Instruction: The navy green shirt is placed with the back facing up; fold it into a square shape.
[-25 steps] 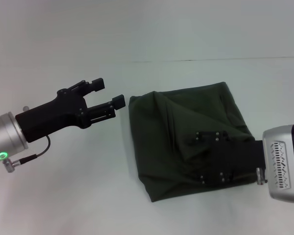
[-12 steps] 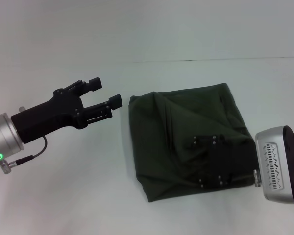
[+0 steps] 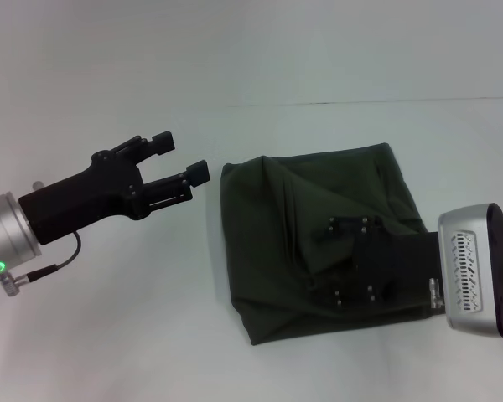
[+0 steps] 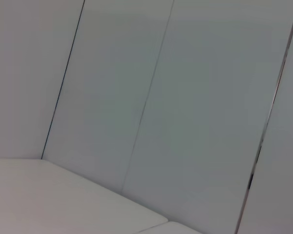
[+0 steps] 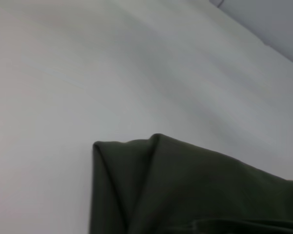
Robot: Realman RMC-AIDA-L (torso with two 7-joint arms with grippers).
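The shirt (image 3: 318, 243) lay on the white table (image 3: 109, 335), folded into a rough, lumpy square. In the last second it barely moved. The right pincer (image 3: 352, 260) slid a little farther in over the shirt's right side; I cannot tell how its fingers stood. The left pincer (image 3: 184, 163) hung just left of the shirt, fingers apart, hardly shifting. The fold looked nearly done.

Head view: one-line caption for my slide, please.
Folded navy green shirt lies roughly square on the table; left gripper open beside it, right gripper over it.
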